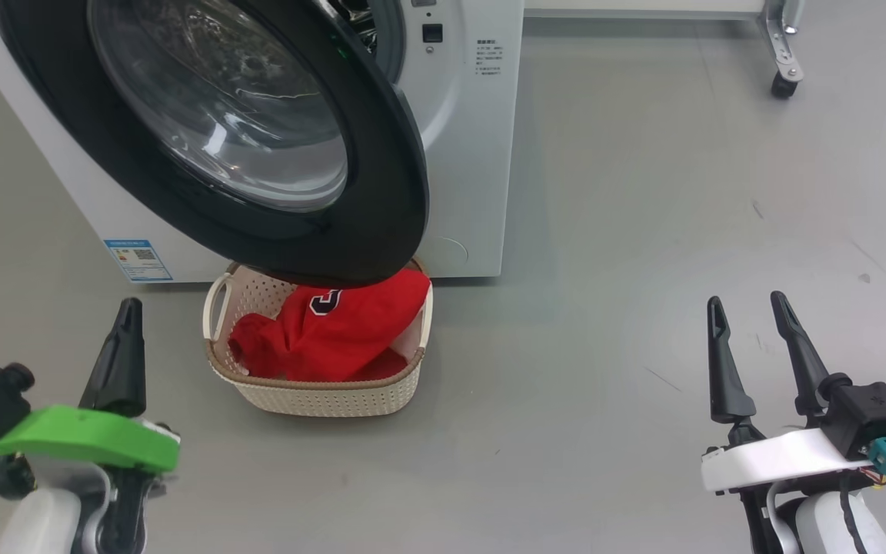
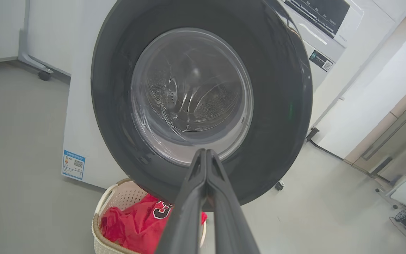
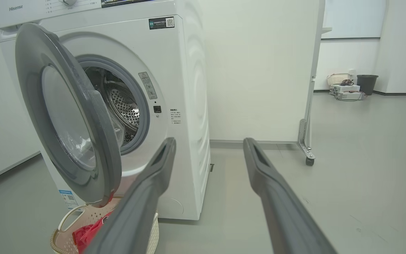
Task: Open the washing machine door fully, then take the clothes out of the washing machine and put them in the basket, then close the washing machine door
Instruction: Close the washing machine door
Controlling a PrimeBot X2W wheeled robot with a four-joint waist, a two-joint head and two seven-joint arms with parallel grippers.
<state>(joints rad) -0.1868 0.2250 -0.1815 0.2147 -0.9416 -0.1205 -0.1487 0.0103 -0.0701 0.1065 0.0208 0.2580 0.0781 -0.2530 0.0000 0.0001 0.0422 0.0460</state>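
Left tool [image 1: 129,312] closed — door [image 1: 220,115] overhangs the basket [image 1: 320,396] rim, perhaps touching clothes [image 1: 335,331].

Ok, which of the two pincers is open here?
The right pincer: its two fingers stand well apart. The left pincer has its fingers pressed together, pointing at the door.

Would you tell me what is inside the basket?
Red clothes, one showing a dark white-edged number. The washing machine door hides the far end of the basket, and the clothes cover its floor.
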